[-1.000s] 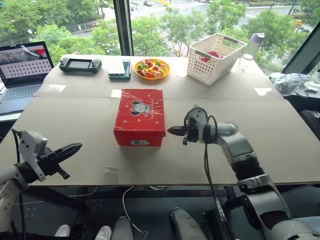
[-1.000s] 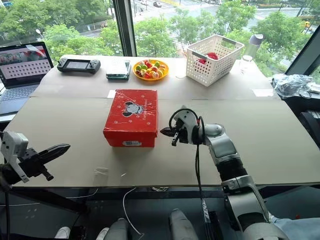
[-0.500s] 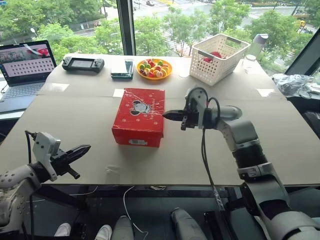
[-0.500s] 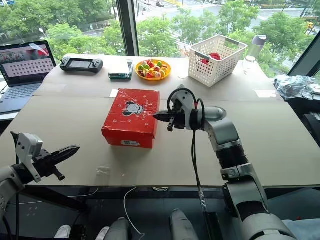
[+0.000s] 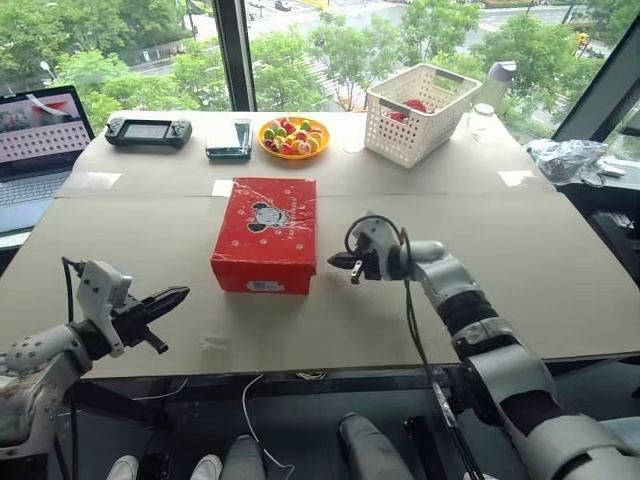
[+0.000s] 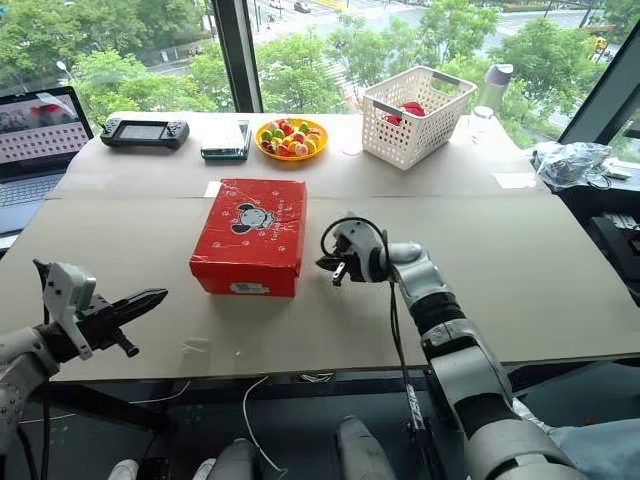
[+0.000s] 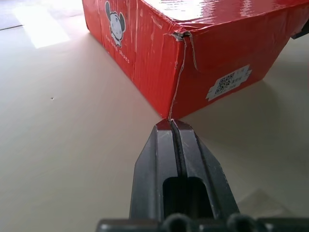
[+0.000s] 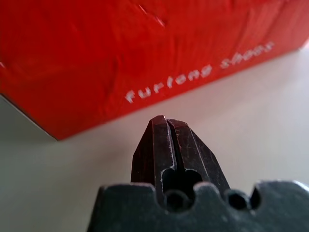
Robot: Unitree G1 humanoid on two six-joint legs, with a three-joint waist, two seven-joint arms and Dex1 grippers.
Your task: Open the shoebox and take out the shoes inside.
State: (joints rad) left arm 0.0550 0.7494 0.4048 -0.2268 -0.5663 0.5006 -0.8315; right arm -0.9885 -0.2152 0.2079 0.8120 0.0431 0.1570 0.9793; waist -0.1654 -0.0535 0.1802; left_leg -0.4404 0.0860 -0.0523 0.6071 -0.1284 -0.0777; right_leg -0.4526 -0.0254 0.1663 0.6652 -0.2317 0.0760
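Tabletop, right gripper [image 5: 334,262] beside shoebox [image 5: 265,233]

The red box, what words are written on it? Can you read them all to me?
"furlong shoes" in white letters, as best it reads, on the long side of the shoebox.
White label on the shoebox's end: a square code and print too small to read.
Small white print under the cartoon mouse: too blurred to read.

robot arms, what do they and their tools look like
Both arms are silver-grey segmented shells with darker joints. Each carries a white wrist block and a black cable; the right arm's hangs down in a long loop. The left tool and right tool are tapered pairs of black fingers.
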